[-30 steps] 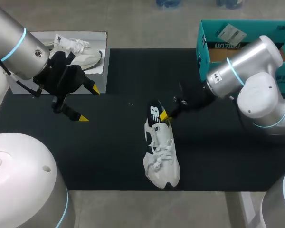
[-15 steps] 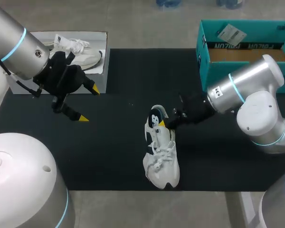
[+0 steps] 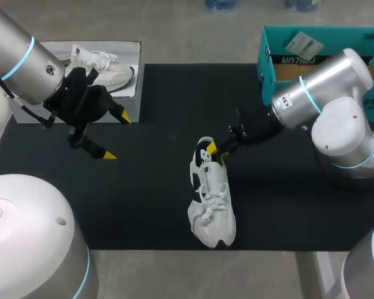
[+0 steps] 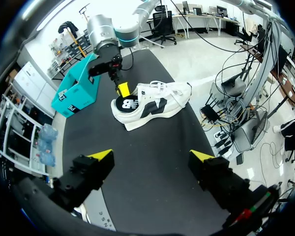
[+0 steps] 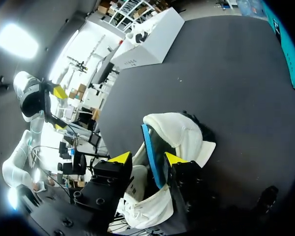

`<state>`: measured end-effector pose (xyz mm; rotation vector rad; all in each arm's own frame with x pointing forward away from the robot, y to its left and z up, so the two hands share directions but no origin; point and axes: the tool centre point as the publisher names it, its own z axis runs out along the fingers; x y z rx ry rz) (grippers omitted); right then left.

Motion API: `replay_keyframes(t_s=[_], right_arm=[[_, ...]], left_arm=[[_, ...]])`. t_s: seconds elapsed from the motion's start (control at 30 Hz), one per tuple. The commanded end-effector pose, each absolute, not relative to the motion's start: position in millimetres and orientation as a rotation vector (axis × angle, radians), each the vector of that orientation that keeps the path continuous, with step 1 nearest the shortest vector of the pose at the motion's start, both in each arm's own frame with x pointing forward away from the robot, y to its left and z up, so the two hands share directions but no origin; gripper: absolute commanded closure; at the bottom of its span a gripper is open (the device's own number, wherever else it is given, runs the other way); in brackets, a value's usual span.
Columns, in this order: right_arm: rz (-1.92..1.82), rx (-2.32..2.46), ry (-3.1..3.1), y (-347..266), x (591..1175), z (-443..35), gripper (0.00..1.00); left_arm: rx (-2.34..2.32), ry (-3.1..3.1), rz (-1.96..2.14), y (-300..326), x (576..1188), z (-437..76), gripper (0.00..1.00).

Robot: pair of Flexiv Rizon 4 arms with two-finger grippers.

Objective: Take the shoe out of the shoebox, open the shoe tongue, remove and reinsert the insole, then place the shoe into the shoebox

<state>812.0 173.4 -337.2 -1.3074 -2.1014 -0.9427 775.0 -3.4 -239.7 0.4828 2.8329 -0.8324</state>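
shoe: white sneaker out of the box, sole down on the black mat, about mid-mat, toe toward the robot's edge, heel toward the far side. Laces tied as far as the head view shows.
shoebox: teal, open-topped, at the far right corner of the mat, well apart from the shoe.
right arm: comes in from the right, past the front of the shoebox, and reaches to the shoe's heel.
right end effector: at the heel opening. In the wrist view the two yellow tips stand apart with a thin blue edge inside the shoe between them. One tip sits close to that edge and the other is clear of it, so it reads as open, not gripping, though contact is hard to judge at this angle. White heel padding lies just ahead of the tips.
left arm: over the left part of the mat, well apart from the shoe.
left end effector: fingers spread wide, nothing between them. Its own camera looks across bare mat to the shoe's side and the other arm's yellow tip at the heel.
other: a second white sneaker lies in a white box at the far left, behind the left arm.
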Motion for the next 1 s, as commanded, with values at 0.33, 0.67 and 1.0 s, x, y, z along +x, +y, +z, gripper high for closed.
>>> replay_keyframes(t_s=[0.33,0.67,1.0], right_arm=[[-0.919,-1.308,-2.098,174.6,809.3,-342.6,1.0],[-0.916,-1.321,-2.022,184.9,784.0,-364.4,1.0],[-0.917,-1.331,-2.026,190.2,786.2,-359.2,0.45]], left_arm=[[0.482,2.834,-0.828,-3.4,774.6,-239.8,0.0],[0.482,2.834,-0.828,-3.4,774.6,-239.8,0.0],[0.482,2.834,-0.828,-3.4,774.6,-239.8,0.0]])
